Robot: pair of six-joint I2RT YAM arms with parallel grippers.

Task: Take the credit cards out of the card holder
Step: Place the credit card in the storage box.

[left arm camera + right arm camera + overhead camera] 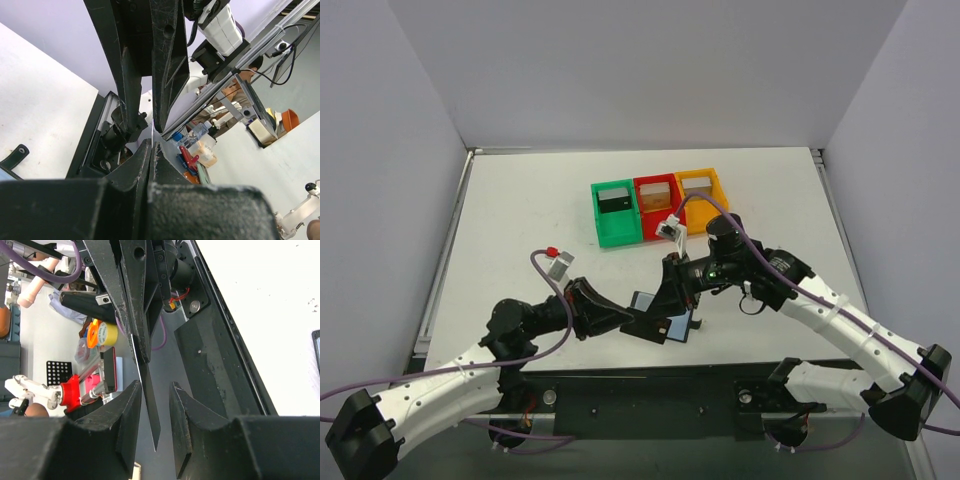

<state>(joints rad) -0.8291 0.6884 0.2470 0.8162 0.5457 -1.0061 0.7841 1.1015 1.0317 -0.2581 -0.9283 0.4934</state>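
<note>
Black card is clamped in the left hand (pixel 625 322). Facing it, the right hand (pixel 682 303) is held apart astride its thin edge (pixel 147 410); closing, then pulling away, is needed next.

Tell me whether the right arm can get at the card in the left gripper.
Probably yes. The right gripper sits at the card, jaws apart either side of a thin edge, while the left gripper pinches the other end; nothing seems to block it.
</note>
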